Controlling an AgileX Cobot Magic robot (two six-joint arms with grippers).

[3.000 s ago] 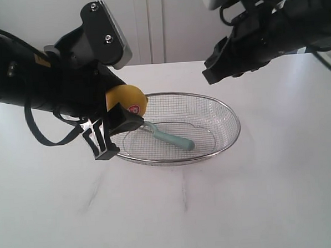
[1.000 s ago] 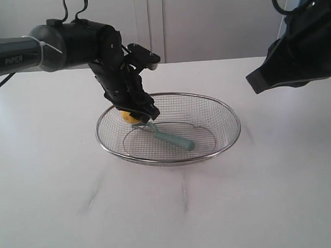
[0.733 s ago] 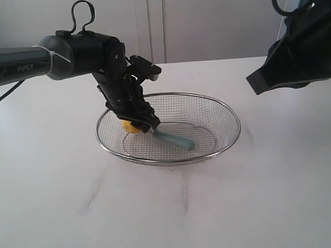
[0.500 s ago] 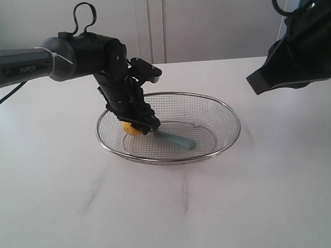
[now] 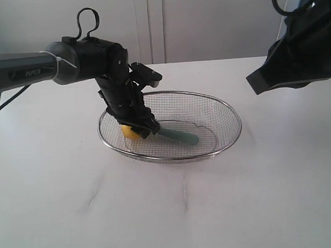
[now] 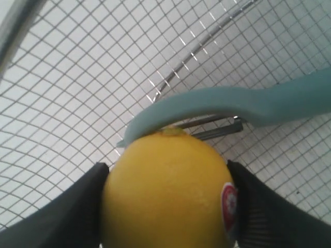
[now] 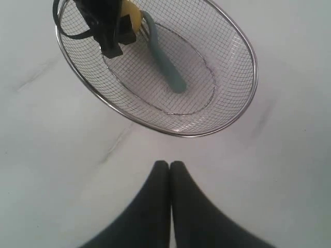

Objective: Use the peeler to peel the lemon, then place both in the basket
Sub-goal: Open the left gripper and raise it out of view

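Step in hand: last leg of the task, by my reading, which is setting the lemon (image 6: 165, 196) into the basket (image 5: 173, 160).
Left gripper (image 5: 138, 125): clamped on the lemon, one finger on each side, reaching down inside the basket's left end.
Lemon: low over the mesh at the left end, its tip touching the peeler's blade head. The skin looks whole on the face shown, and the sticker is on.
Peeler (image 5: 180, 136): lying on the basket floor, head to the left by the lemon and handle running right.
Right gripper (image 7: 169, 166): fingers pressed together on nothing, held high over the bare table (image 5: 242, 209) on the right, well clear of the basket.
Next move calls for: spreading the left fingers so the lemon settles on the mesh beside the peeler head, then a straight lift out that doesn't snag the rim or drag the peeler.
Change since three seconds ago: the lemon was held up by the left rim and is now down inside. The right arm has drawn back to the right.
Change since half a second ago: the lemon sits a shade lower. The basket and peeler handle seem nudged slightly right.
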